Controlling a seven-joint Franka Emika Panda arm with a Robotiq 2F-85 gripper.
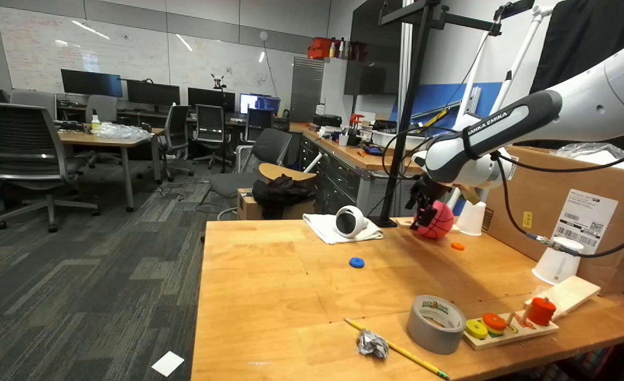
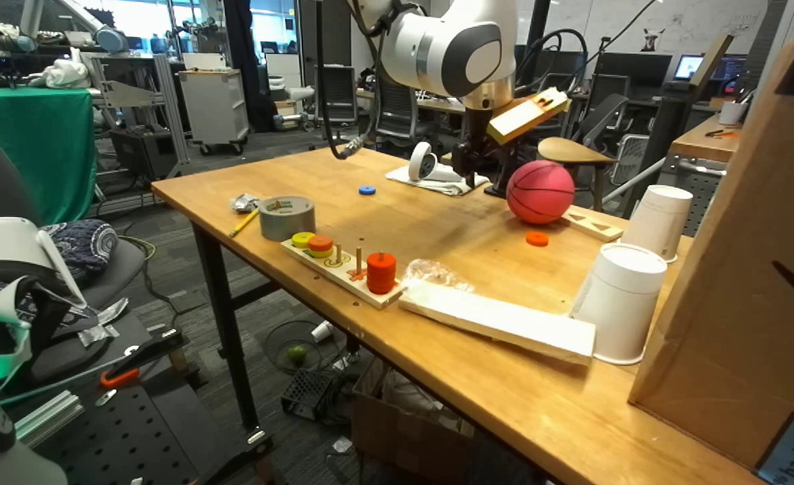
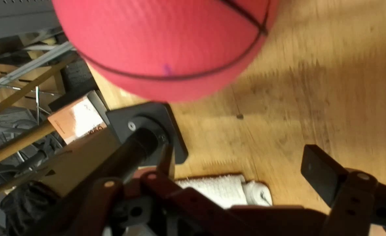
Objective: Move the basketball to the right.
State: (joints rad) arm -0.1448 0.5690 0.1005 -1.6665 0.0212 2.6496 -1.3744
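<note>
The basketball, pinkish red with dark seams, rests at the far side of the wooden table in both exterior views. In the wrist view the basketball fills the upper left, its top cut off by the frame. My gripper is open, its fingers wide apart with only bare table and a cloth seen between them. From an exterior view, the gripper hangs low just beside the ball; whether a finger touches it I cannot tell. Elsewhere the gripper overlaps part of the ball's outline.
A black post's base plate and a white cloth bearing a white-and-black device sit close to the gripper. Around the ball are an orange disc, a wooden piece and a white cup. A cardboard box borders the table.
</note>
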